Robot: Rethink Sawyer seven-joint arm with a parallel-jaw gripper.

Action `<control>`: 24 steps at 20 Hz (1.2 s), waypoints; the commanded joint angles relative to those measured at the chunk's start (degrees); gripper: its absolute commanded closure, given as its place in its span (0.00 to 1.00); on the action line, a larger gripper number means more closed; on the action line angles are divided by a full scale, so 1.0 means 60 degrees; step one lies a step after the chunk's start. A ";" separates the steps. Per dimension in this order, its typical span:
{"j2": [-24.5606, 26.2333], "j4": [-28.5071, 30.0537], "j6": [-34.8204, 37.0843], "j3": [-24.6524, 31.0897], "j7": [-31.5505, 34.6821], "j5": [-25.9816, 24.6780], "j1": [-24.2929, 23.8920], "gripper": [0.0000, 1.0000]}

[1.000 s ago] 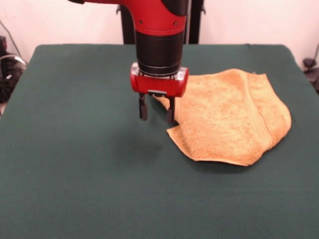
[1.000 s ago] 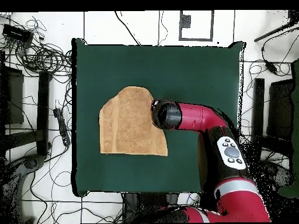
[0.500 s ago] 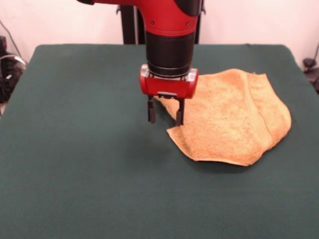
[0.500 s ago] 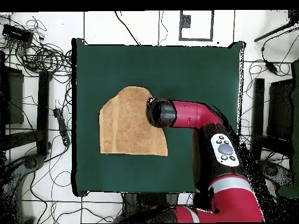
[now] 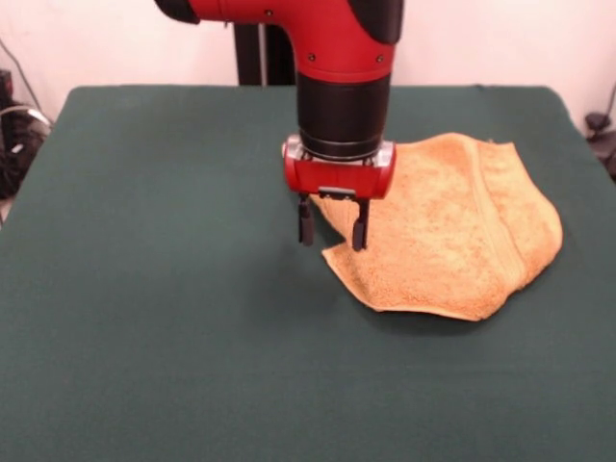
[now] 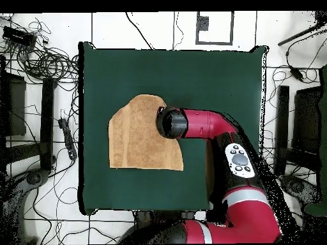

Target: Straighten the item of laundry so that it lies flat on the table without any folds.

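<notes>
Front view. Towel (image 5: 452, 236), mustard terry cloth, lies on the right half of the green table (image 5: 154, 289), nearer the far edge than the near one. Not flat: folded over itself, a rounded lobe at right, a pointed corner jutting left and near. A woven band runs along it from far to near, toward the right side. Red and black arm (image 5: 337, 58) comes straight down at the towel's left edge. Gripper (image 5: 333, 226) hangs just above the cloth, jaws spread apart with nothing between them; the right fingertip stands over the towel's left border, the left one over bare table. Whether either tip touches the surface cannot be told. No containers on the table, no legible writing.

Overhead view. Towel (image 6: 140, 137) sits left of the table's (image 6: 211, 76) middle, its straight edge toward the bottom, rounded edge toward the top. Arm (image 6: 204, 124) reaches in from the right, its black wrist covering the towel's upper right border. Gripper fingers hidden beneath the wrist. Cables (image 6: 45, 60) lie on the floor to the left.
</notes>
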 commanded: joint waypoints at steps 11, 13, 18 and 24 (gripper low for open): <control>0.1663 0.0051 -0.1357 -0.0184 0.0519 -0.0890 0.0068 0.00; 0.1736 -0.0125 -0.1144 -0.0269 0.0355 -0.0986 0.0162 0.00; 0.1848 -0.0310 -0.0964 -0.0336 0.0207 -0.1057 0.0334 0.00; 0.1855 -0.0348 -0.0902 -0.0146 0.0117 -0.0967 0.0295 0.00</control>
